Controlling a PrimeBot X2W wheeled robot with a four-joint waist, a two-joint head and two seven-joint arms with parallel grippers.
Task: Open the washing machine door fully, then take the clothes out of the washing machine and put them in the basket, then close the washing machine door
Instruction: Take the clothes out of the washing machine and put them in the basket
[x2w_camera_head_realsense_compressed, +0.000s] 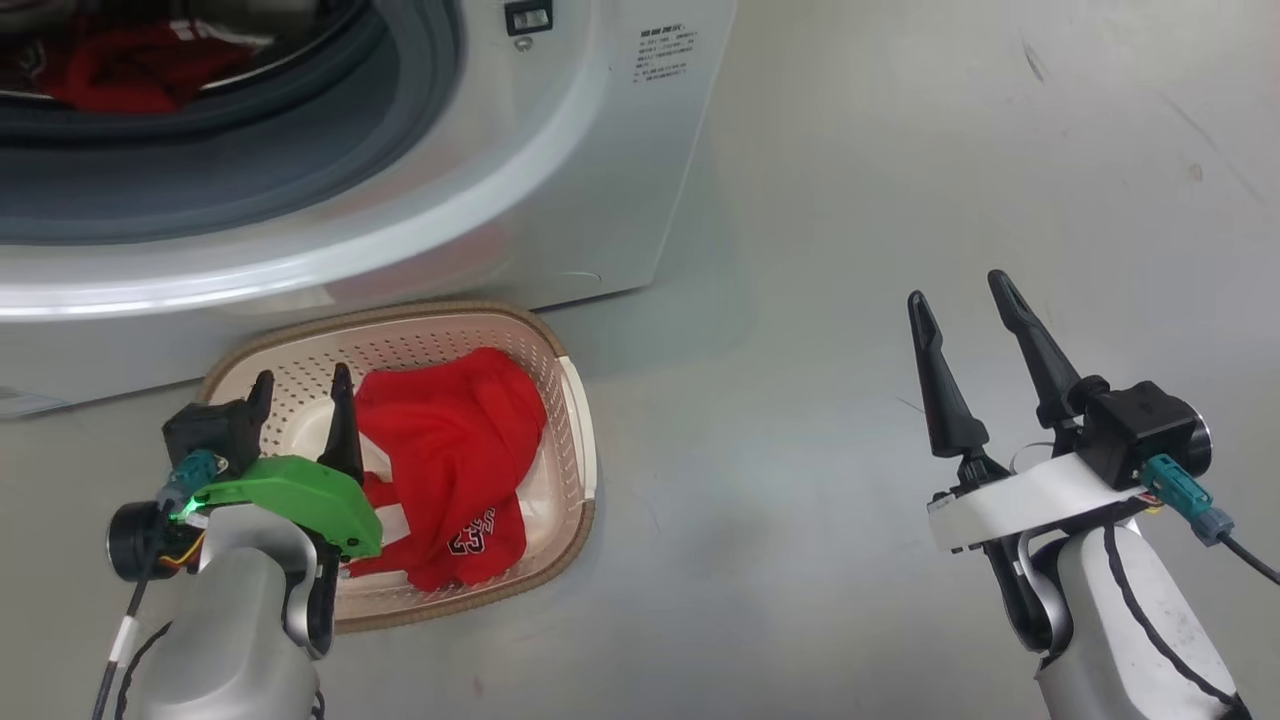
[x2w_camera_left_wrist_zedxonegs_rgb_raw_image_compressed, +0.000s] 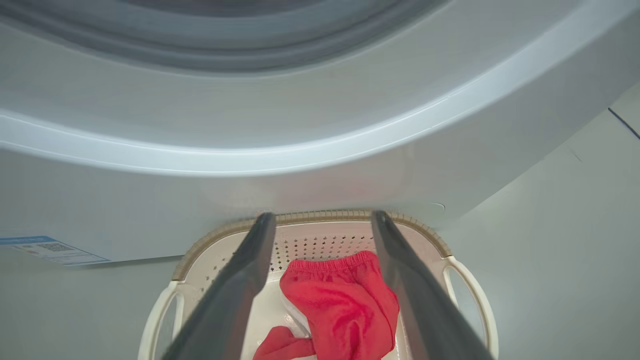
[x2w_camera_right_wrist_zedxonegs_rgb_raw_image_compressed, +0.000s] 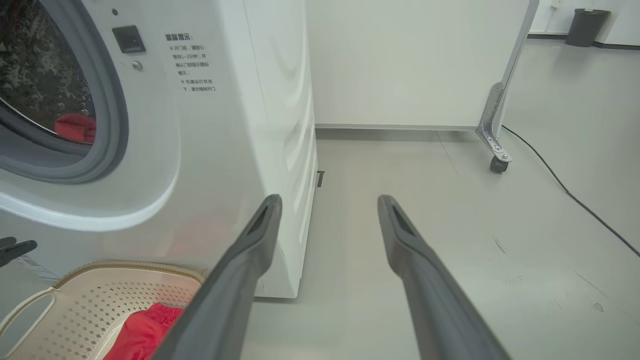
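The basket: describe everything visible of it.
The basket is a cream, plastic-looking, rounded-rectangular tub with perforated walls, a brown woven-look rim and looped side handles. It stands upright on the grey floor, right in front of the washing machine. A crumpled red garment with printed lettering lies inside, covering much of its bottom. The open left hand hangs over its left end; whether it touches cannot be told.

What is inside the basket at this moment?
A crumpled red garment with lettering lies inside the basket. Whether anything lies under it cannot be seen, and the left gripper covers part of the basket's left side.
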